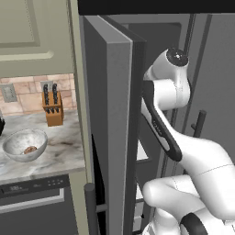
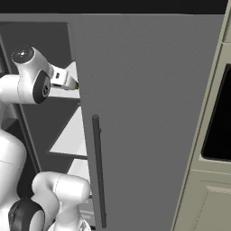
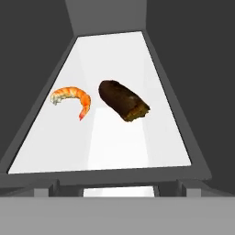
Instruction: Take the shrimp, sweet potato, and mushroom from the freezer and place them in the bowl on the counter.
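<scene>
An orange curved shrimp (image 3: 72, 98) lies on the white freezer shelf (image 3: 119, 142), left of a dark brown sweet potato (image 3: 124, 101). Both rest a little way in front of my hand, untouched. My wrist (image 2: 63, 77) reaches into the freezer past the edge of its open dark grey door (image 2: 149, 113), which hides the fingers; nothing is held. The whitish-grey bowl (image 1: 18, 141) stands on the marbled counter (image 1: 64, 142) at the left. Inside it sits a small brown lump (image 1: 30, 149) that looks like the mushroom.
The open freezer door (image 1: 108, 128) stands between the arm and the counter, its long bar handle (image 2: 97, 171) facing the counter. A knife block (image 1: 53, 108) sits behind the bowl. A dark dishwasher (image 1: 32, 206) is below the counter. A wall oven (image 2: 219, 117) is at the right.
</scene>
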